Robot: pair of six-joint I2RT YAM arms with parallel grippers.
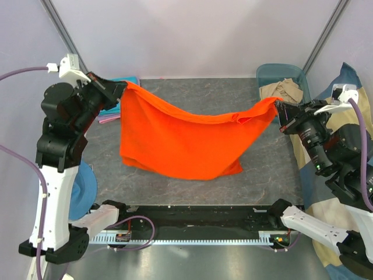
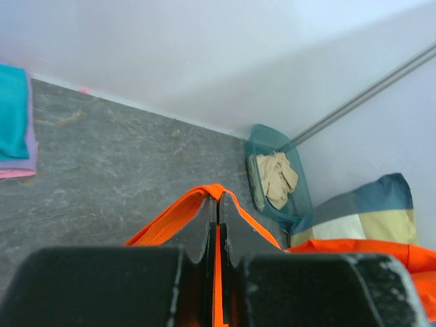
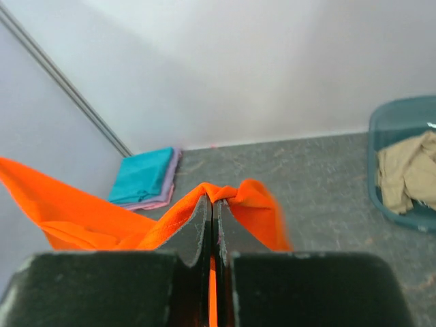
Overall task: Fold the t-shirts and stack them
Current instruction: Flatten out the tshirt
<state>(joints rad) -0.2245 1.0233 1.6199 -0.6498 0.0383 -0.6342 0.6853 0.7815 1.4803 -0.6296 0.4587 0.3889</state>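
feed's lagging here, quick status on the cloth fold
Left fingers and right fingers shut on the orange cloth, one corner each. Cloth stretched between them, lower edge seemingly on the table. Folded stack and bin off to the sides.

Teal bin [image 1: 266, 76], blue-and-beige cushion [image 1: 348, 74], grey table [image 1: 192, 96].
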